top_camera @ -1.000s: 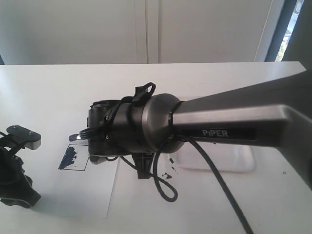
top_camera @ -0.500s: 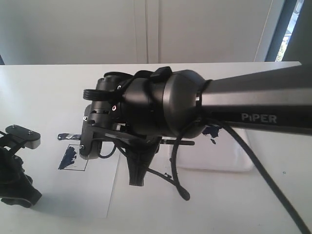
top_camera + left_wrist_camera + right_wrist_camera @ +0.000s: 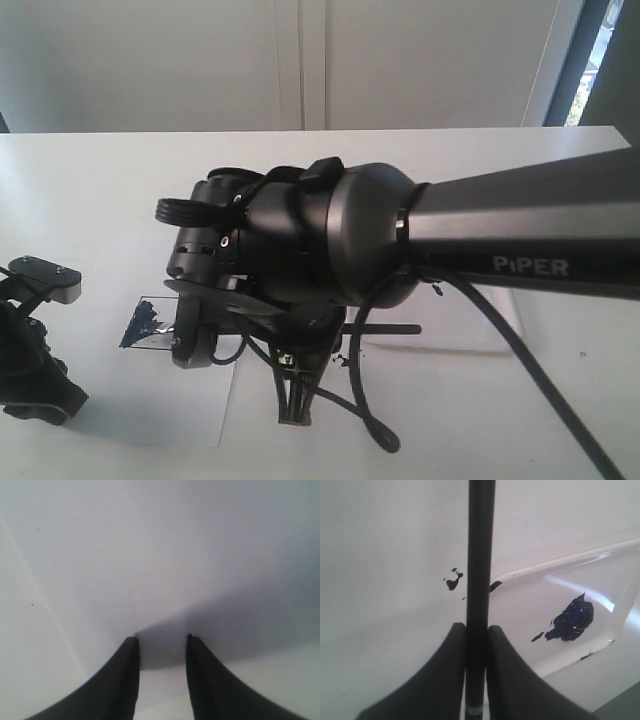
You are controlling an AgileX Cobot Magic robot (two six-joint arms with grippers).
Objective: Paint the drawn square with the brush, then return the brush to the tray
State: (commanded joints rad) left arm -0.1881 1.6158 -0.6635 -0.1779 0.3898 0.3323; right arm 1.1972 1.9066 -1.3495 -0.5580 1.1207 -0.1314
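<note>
My right gripper (image 3: 476, 626) is shut on the brush (image 3: 481, 555), its black handle clamped roughly level between the jaws. In the exterior view the right arm (image 3: 330, 240) hides most of the scene; the brush handle (image 3: 390, 328) sticks out to the right beneath it. A silvery glint that seems to be the brush's ferrule shows over the drawn square (image 3: 140, 325), which is smeared with dark blue paint. The tray (image 3: 600, 560) holds a blue paint blob (image 3: 572, 620); a strip of the tray (image 3: 455, 335) shows under the arm. My left gripper (image 3: 161, 639) stands open and empty over white paper.
The white paper sheet (image 3: 150, 400) lies at the front left, and the left arm (image 3: 30, 350) rests at its left edge. Dark paint spatters (image 3: 452, 582) mark the table beside the tray. A black cable (image 3: 520, 370) hangs from the right arm.
The right wrist has turned a little and moved toward the table's front, carrying the brush tip over the square. The left arm has stayed still.
</note>
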